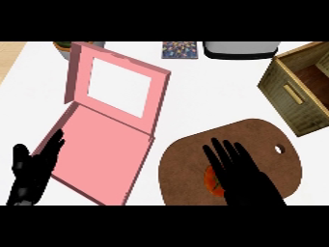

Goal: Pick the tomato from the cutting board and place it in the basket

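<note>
Right hand (pixel 241 176) above the tomato (pixel 211 179) on the cutting board (pixel 263 140).

The white counter (pixel 210 91) carries a pink open box (pixel 106 154) at the left, its lid with a window standing tilted up. At the right the brown cutting board lies near the woven basket (pixel 295 96), apart from it. The right hand lies over the board with straight, spread fingers and covers most of the tomato, only 1 orange-red edge shows. The left hand (pixel 32 171) rests open at the lower left, beside the pink box.
</note>
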